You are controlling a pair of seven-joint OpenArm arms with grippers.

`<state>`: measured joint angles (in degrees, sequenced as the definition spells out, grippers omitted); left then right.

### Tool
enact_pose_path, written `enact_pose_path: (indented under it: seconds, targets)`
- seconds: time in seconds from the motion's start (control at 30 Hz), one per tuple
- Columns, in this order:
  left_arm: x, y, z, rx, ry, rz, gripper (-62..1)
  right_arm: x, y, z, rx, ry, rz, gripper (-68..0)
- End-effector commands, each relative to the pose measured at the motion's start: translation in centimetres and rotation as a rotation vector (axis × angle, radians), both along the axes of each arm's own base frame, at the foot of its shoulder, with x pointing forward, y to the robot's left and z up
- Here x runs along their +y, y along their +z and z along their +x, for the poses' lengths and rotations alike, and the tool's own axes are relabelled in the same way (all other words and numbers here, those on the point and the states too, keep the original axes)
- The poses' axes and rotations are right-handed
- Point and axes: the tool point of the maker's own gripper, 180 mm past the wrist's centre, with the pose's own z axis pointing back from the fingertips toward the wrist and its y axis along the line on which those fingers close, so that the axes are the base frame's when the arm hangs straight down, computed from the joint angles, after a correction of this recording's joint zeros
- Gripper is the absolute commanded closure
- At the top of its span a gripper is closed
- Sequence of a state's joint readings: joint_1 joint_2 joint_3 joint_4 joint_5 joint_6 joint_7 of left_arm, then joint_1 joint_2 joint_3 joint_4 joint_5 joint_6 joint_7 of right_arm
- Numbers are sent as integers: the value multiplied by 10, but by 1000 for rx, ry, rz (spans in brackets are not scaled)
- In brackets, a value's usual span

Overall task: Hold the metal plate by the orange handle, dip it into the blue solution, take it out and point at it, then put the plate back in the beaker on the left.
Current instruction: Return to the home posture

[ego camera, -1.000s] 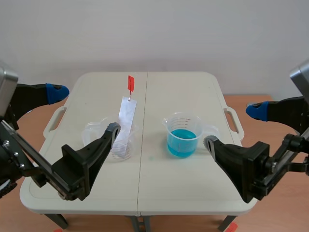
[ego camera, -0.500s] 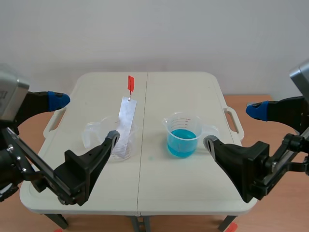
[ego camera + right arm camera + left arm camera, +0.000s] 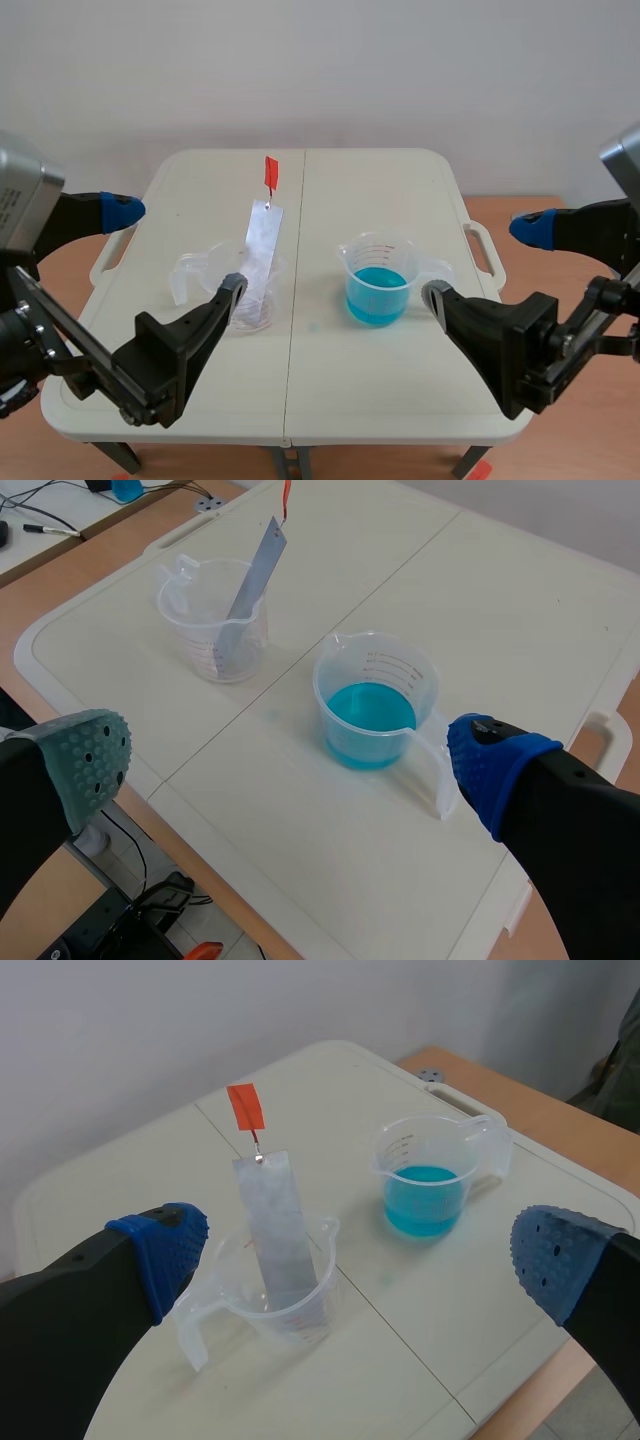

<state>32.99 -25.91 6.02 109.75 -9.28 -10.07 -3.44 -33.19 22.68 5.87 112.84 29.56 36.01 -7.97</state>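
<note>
A grey metal plate with an orange handle on top leans in the clear beaker on the table's left half. To its right stands a clear beaker holding the blue solution. My left gripper hangs open just short of the left beaker, holding nothing. In the left wrist view the plate, its handle and the beaker lie ahead between the fingers. My right gripper is open beside the blue beaker, which sits between its fingertips.
The white folding table has a seam down its middle and moulded handles at both sides. A wooden tabletop shows around it. In the right wrist view another table edge with cables lies beyond the left beaker.
My left gripper has lowered slightly, still open. The plate, both beakers and the right arm have not moved.
</note>
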Motion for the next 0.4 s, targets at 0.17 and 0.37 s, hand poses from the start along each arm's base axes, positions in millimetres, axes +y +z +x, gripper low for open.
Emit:
enact_pose_path:
  seconds: [0.17, 0.37]
  targets:
    - [-1, 8, 0, -27, -6, -9, -623, 1, 8, 3, -28, 4, 13, -663]
    - [-1, 8, 0, -27, -6, -9, -623, 1, 8, 3, -28, 4, 13, -663]
